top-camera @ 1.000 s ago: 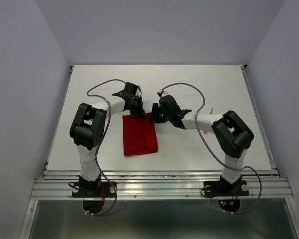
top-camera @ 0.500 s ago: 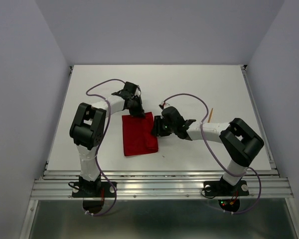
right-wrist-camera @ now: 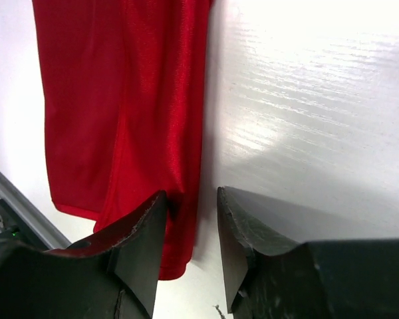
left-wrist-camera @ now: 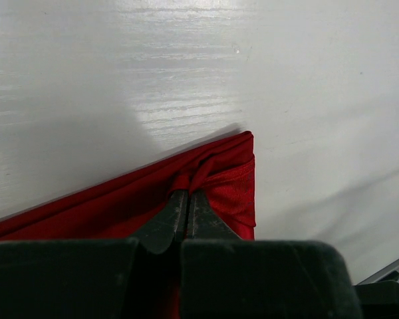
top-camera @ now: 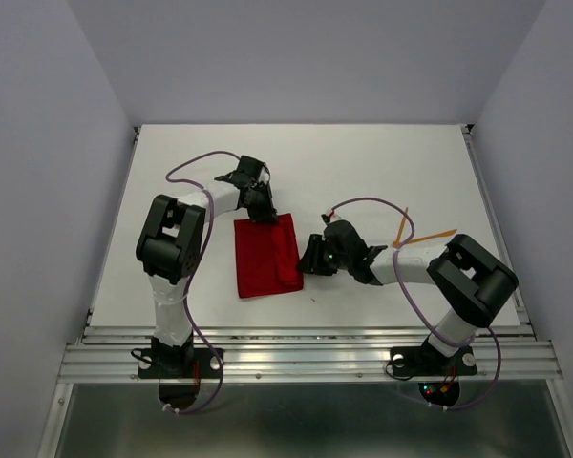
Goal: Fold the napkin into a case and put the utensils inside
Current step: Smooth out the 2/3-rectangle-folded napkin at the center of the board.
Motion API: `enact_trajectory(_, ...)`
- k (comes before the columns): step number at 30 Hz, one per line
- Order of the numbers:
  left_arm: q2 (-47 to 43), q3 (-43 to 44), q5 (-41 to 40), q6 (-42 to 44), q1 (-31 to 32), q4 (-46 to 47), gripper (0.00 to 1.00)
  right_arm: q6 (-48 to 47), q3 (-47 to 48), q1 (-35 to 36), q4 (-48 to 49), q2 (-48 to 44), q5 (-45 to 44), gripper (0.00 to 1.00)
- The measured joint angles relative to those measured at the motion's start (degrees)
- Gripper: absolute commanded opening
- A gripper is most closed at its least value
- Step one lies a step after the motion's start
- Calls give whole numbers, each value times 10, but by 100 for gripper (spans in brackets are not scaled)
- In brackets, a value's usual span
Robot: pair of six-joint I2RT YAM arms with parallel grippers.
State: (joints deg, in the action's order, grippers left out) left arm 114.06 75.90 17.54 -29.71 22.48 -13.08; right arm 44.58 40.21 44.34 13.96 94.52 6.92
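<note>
A white painted surface (top-camera: 363, 162) with a faint wood-like grain and soft glare fills the middle of the scene, and a tiny dark speck (top-camera: 312, 299) lies on it toward the near edge. Plain pale grey-lilac walls (top-camera: 38, 143) rise along its far, left and right edges. Ribbed metal rails (top-camera: 306, 348) run across the near edge, a slim metal strip (top-camera: 498, 219) lines the right edge, and a dull grey-green panel (top-camera: 306, 420) shows below the rails.

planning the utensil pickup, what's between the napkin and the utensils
The top view shows only the right gripper and its arm between the napkin and the utensils. Nothing else lies on that stretch.
</note>
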Motion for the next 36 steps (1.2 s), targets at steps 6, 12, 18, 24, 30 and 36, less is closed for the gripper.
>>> enact_trajectory(6,5,4,4,-3,-1,0,0,31,-18,0,47,8,20,34)
enact_trajectory(12,5,4,5,-6,-1,2,0,39,-18,0,73,27,35,8)
enact_trajectory(18,5,4,4,-9,-1,3,0,37,-18,0,74,27,29,1)
enact_trajectory(24,5,5,4,-12,-1,3,0,21,-12,0,57,26,7,1)
enact_trajectory(30,5,19,2,-11,-2,-7,0,-10,13,0,22,26,-1,46)
enact_trajectory(36,6,47,0,-3,-4,-30,0,-47,47,1,-17,18,1,47)
